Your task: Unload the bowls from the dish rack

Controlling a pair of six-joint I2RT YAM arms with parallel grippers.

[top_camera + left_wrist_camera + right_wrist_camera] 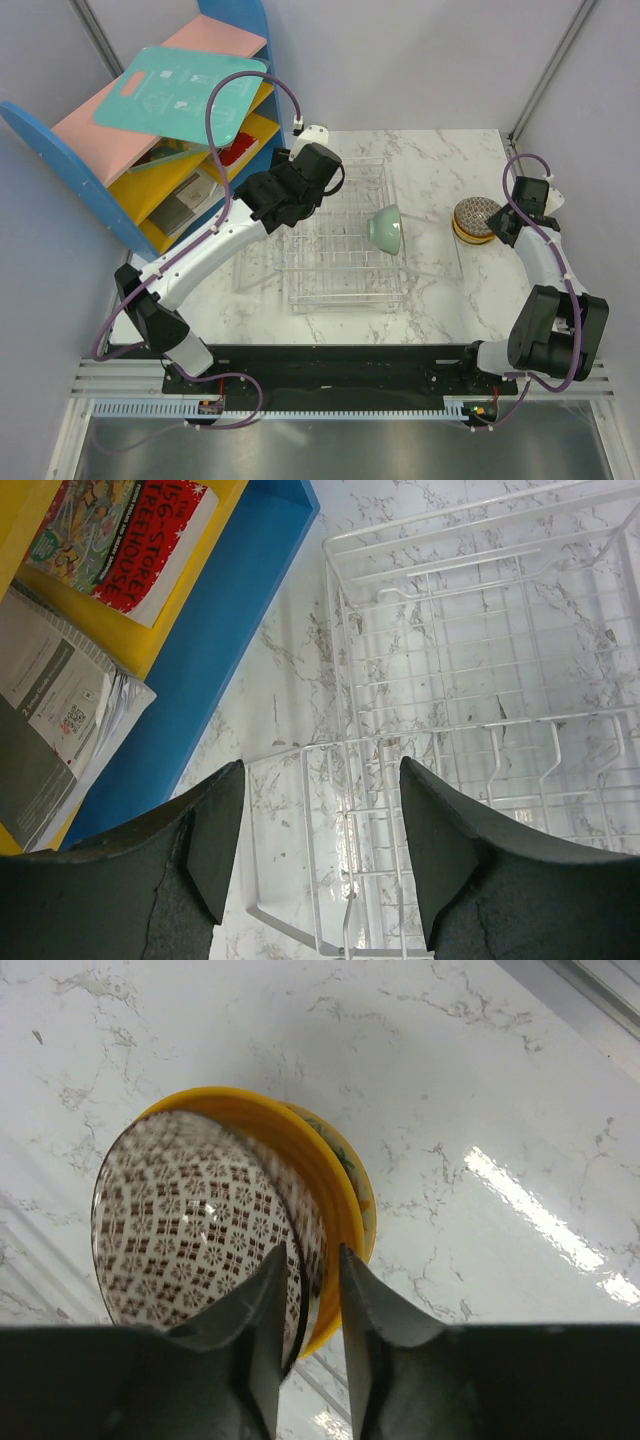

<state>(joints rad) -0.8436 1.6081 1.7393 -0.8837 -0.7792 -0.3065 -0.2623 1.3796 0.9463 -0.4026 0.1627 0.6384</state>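
The white wire dish rack point(340, 270) stands mid-table and holds one pale mint green bowl point(385, 228), lying on its side at the rack's right. To the right of the rack is a stack of bowls: the mesh-patterned bowl point(190, 1230) sits in the orange bowl point(330, 1190), with a floral cream rim point(360, 1180) beneath. My right gripper point(313, 1248) straddles the mesh bowl's rim, one finger inside it and one outside, with a small gap showing. In the top view the right gripper point(497, 228) is at the stack point(475, 218). My left gripper point(322, 770) is open and empty above the rack's left end point(330, 660).
The blue-and-yellow shelf unit point(150, 140), with a teal board point(180, 90) on top and books point(120, 540) inside, stands close to the left of the rack. A clear tray edge point(450, 270) shows under the rack. Grey walls enclose the table.
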